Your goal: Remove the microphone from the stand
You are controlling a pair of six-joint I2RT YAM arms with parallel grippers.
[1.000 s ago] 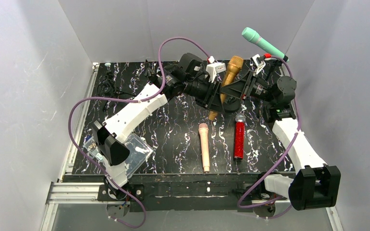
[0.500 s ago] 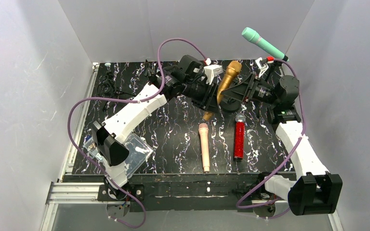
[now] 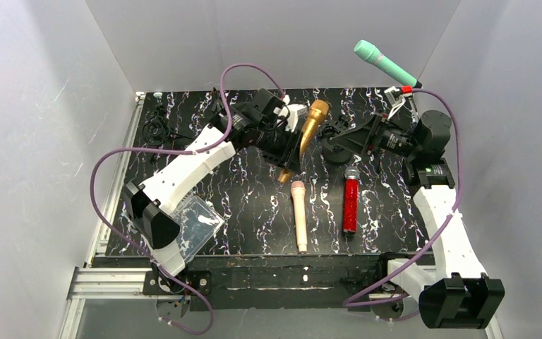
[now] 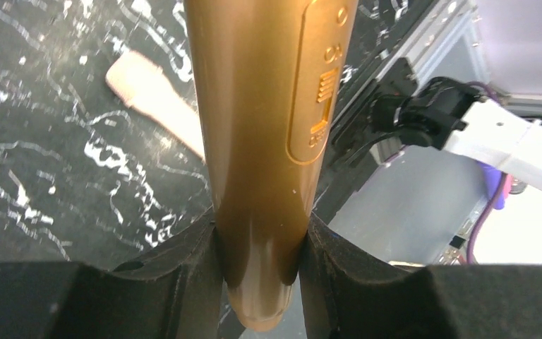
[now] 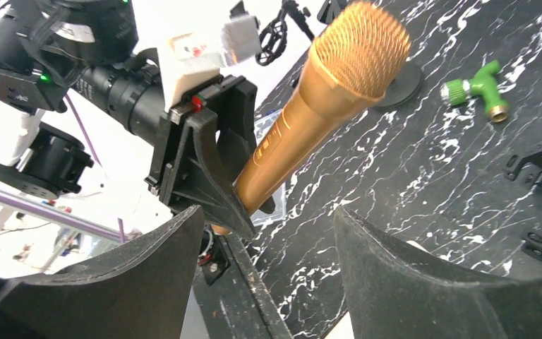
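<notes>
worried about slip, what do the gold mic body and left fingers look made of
The gold mic has a glossy gold body with soft reflections, likely painted metal or plastic. The left fingers are matte black, grainy, probably plastic or rubbery padding.

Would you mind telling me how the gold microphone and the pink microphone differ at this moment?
The gold microphone is clamped in the left gripper, lifted off the table; the pink microphone lies loose on it. The gold microphone is tilted, head uppermost; the pink microphone lies flat. Gold looks shiny, pink matte. Both are handheld microphones.
</notes>
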